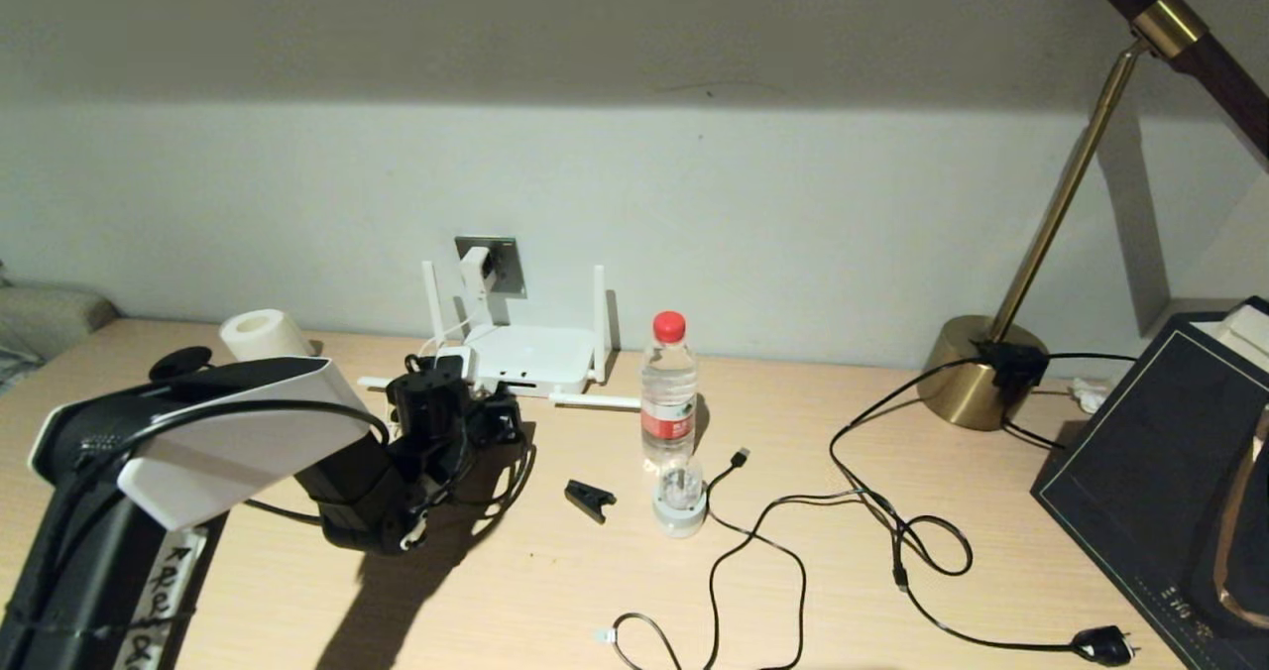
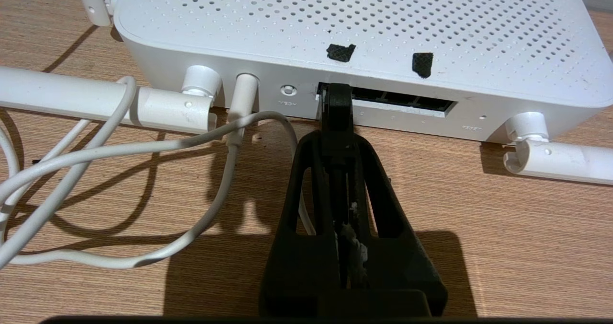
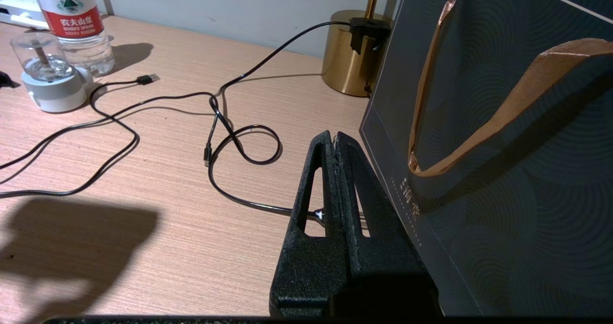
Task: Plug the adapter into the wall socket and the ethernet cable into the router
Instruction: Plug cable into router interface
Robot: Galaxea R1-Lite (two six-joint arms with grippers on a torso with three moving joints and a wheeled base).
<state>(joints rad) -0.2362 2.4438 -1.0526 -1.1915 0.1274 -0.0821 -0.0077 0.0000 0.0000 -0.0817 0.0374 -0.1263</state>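
Router (image 2: pixel 335 22) flat on the wooden surface (image 1: pixel 516 591) against the wall, port edge facing the robot. Left end effector (image 2: pixel 336 137) level with that edge, fingers pinching a black connector, the ethernet cable (image 2: pixel 336 104) end, whose tip sits at the leftmost of the dark ports; whether fully seated, cannot tell. Adapter (image 1: pixel 477 270) sits in the wall socket (image 1: pixel 508 260) above the router, its white cord (image 2: pixel 158 146) looping down to the round jack beside the ports. Right end effector (image 3: pixel 338 144) hovers over the surface beside a dark paper bag (image 3: pixel 503 180), fingers pressed together, holding nothing. Water bottle (image 1: pixel 669 392), brass lamp base (image 1: pixel 981 373) and thin black cables (image 1: pixel 793 551) lie to the right.
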